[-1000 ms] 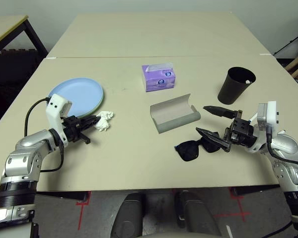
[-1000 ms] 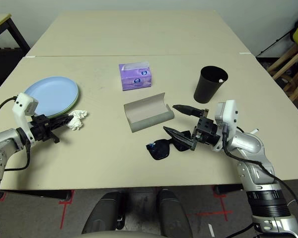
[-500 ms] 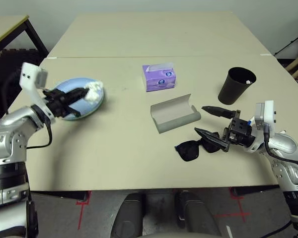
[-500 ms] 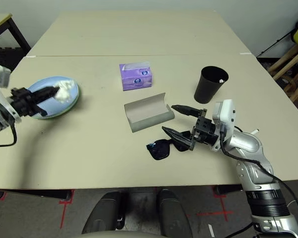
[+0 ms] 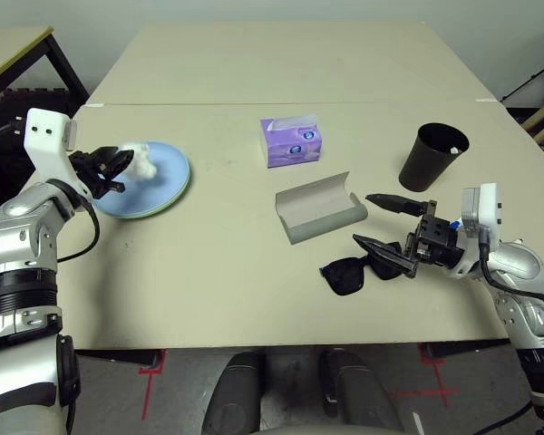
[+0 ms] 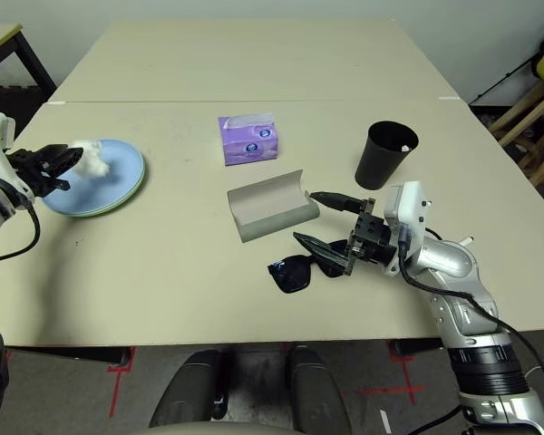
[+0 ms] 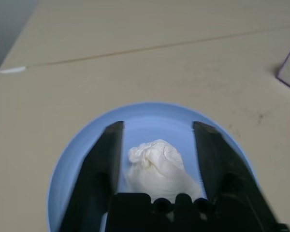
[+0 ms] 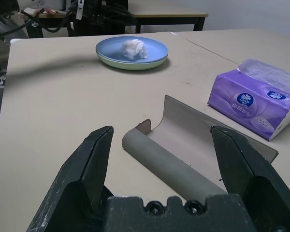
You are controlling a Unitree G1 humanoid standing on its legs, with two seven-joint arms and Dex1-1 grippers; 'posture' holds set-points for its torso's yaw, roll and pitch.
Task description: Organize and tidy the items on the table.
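The crumpled white tissue wad (image 5: 143, 163) lies on the light blue plate (image 5: 163, 181), which is stacked on the pale green plate (image 8: 130, 65). My left gripper (image 5: 118, 163) is open just left of the wad, fingers (image 7: 111, 145) on either side without touching it. The right gripper (image 5: 362, 217) is open above the black sunglasses (image 5: 344, 276), its lower finger over their right end. Just beyond lies the grey glasses case (image 5: 317, 208), open. The black cup (image 5: 431, 156) stands at the far right with something white inside. I cannot make out the marker.
A purple tissue box (image 5: 290, 142) sits behind the case near the table (image 5: 218, 263) middle. A second table (image 5: 281, 54) butts against the far edge. A dark-framed table (image 5: 9, 54) stands far left, wooden furniture (image 6: 535, 118) far right.
My left gripper carried the tissue wad from the table onto the blue plate and opened to let it go. The right gripper has hardly moved.
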